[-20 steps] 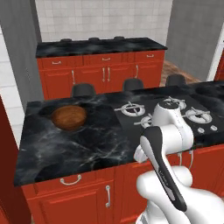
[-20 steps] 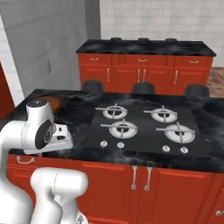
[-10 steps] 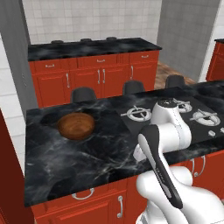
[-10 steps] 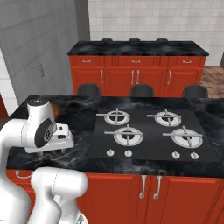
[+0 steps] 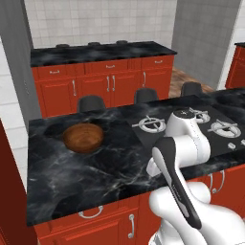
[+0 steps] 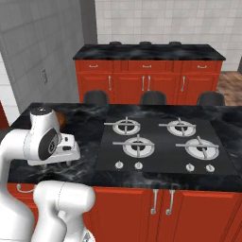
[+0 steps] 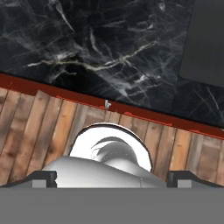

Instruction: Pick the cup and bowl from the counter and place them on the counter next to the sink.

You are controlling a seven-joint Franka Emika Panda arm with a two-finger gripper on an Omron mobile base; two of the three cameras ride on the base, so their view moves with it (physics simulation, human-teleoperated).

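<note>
Glossy black marble counter (image 5: 105, 167) with faint white veining, over red cabinet fronts (image 6: 189, 212). Dark brown wooden bowl (image 5: 83, 137) resting on the bare stone, well apart from the inset black gas hob (image 6: 160, 144).

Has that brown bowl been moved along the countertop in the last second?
No. The bowl sits the same way beside the hob; the camera drove.

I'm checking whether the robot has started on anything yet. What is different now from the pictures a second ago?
The whole view has shifted in both base views, so the base drove and the cameras moved with it. Nothing was grasped or released. The wide dark brown wooden bowl lies on the glossy black marble counter beside the black gas hob as before, and the arm keeps its folded pose, gripper open.
</note>
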